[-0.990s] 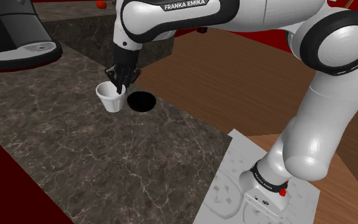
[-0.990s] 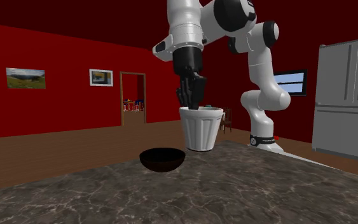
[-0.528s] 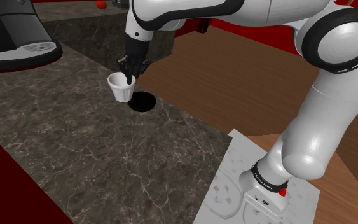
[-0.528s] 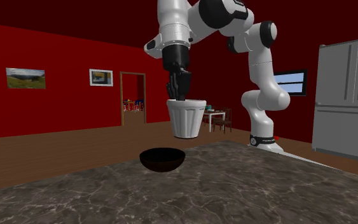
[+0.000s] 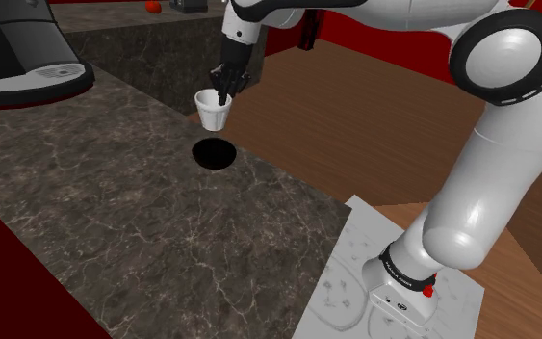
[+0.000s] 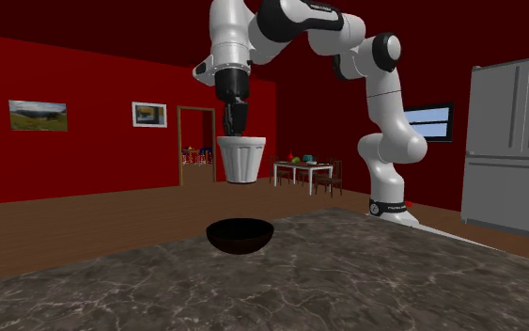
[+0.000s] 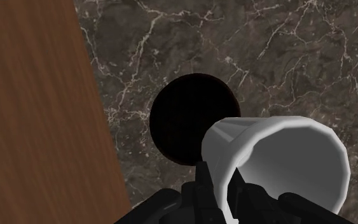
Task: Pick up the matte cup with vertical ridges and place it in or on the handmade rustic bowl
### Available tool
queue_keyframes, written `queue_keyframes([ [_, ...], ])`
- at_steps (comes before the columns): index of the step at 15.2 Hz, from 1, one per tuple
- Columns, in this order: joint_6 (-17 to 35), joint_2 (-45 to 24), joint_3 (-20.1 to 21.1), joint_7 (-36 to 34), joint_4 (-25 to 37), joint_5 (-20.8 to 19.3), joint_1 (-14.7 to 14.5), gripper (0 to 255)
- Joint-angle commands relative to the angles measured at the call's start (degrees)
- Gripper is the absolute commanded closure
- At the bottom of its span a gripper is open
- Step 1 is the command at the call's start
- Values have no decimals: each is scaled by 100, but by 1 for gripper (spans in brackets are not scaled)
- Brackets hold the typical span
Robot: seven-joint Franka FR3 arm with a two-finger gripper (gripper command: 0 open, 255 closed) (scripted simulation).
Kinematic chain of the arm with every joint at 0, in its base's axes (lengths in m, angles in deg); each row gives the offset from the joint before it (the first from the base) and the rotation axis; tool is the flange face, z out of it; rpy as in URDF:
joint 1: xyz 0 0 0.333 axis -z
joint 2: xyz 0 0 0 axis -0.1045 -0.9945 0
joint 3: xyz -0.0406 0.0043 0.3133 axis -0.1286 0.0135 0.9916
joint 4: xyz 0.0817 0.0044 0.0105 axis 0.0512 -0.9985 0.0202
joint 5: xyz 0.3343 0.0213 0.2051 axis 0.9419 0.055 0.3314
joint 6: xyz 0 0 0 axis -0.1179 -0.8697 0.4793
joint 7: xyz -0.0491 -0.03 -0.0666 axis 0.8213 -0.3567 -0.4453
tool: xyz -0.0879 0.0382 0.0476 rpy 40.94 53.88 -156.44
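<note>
A white ridged cup [image 5: 214, 109] [image 6: 241, 158] [image 7: 279, 159] hangs in the air, with my gripper [image 5: 225, 90] [image 6: 234, 132] [image 7: 219, 188] shut on its rim, one finger inside and one outside. Below it a dark round bowl [image 5: 215, 152] [image 6: 240, 235] [image 7: 193, 126] sits on the dark marble counter [image 5: 115, 212] near its edge. In the second exterior view the cup is well above the bowl and roughly over it. Seen from the wrist, the bowl lies just beyond the cup's base.
A large grey machine [image 5: 28, 53] stands on the counter at the shoulder view's upper left. Wooden floor [image 5: 374, 135] lies past the counter's edge. A grey fridge [image 6: 514, 150] stands at the second exterior view's right, and my stand [image 5: 394, 289] is at the shoulder view's lower right.
My gripper has carried the cup upward and toward the shoulder view's right, from low beside the bowl to high above it. The bowl has not moved.
</note>
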Motion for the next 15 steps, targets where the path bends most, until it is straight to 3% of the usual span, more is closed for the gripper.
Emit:
queue_keyframes([
  [1,83,-35,-27,105,-68,11,45,255],
  [15,1069,-261,-21,275,-842,53,28,255],
])
